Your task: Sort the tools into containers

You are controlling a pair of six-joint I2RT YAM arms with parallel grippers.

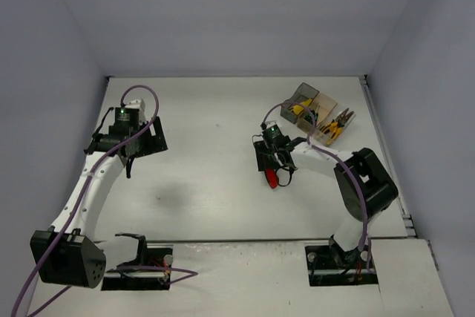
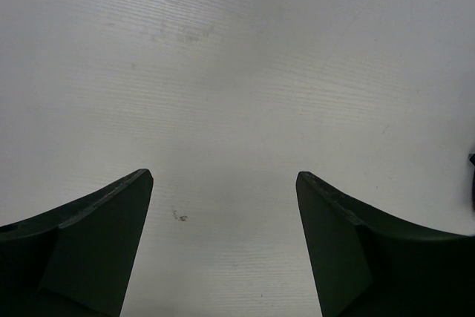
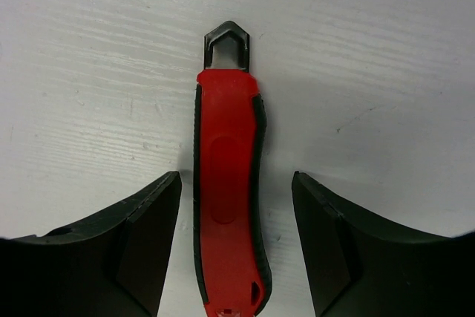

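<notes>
Red utility knife (image 3: 230, 206) flat on the white table (image 3: 371, 50), loose between parted fingers of the gripper (image 3: 236, 177)

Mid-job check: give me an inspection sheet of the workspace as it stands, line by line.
Surface: white table, faint scuffs.
Job's things: red utility knife lying on the table; dark grey bin holds a yellow tool; clear bin holds yellow-handled pliers; tan bin between them, contents unclear.
Clutter: nothing seen.
Grippers: left gripper open, nothing between the jaws; right gripper open, jaws either side of the knife with gaps on both sides.
Cables: purple cables run along both arms.
Surroundings: plain grey walls on three sides.
</notes>
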